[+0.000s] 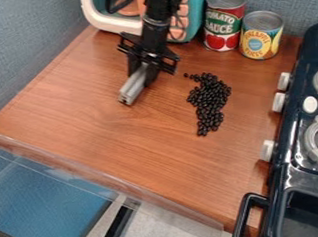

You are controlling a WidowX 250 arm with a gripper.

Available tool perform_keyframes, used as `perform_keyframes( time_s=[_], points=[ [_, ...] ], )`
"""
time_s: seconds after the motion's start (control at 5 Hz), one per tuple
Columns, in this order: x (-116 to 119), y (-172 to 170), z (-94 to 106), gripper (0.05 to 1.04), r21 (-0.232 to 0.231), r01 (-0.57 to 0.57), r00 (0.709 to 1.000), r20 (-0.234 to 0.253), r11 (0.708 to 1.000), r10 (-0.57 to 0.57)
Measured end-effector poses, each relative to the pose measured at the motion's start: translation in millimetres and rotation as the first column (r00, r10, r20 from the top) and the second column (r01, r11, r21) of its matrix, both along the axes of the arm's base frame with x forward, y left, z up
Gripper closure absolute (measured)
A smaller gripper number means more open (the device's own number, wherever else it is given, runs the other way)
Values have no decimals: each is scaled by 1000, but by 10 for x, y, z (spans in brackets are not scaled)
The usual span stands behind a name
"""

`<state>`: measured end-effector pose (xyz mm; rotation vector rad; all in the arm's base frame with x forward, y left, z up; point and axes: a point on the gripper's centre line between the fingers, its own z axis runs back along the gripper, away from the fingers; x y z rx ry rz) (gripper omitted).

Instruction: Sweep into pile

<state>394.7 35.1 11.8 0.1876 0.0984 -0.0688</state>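
On the tabletop (95,119), the black beans (211,95) lie in a loose, elongated patch, apart from the jaws of the gripper (143,74) and over toward the stove (288,176); those jaws pinch a grey bar (132,88) near its upper end. Each bean looks hard, light and apt to roll, so gentle nudging should suit them better than gripping, while the bar seems stiff and best held where it is, leaving its length free for sweeping.

One camera — high above wooden counter (109,138), angled down toward gray back wall (289,1) — moderately near.
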Motion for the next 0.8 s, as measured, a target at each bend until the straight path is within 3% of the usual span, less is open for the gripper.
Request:
perform_keyframes(
  time_s=[0.6,0.8],
  points=[
    [-89,-511,44,703,-104,37,997,-66,994,-44],
    [-103,-576,44,703,-118,64,995,-74,991,-73]
  ],
)
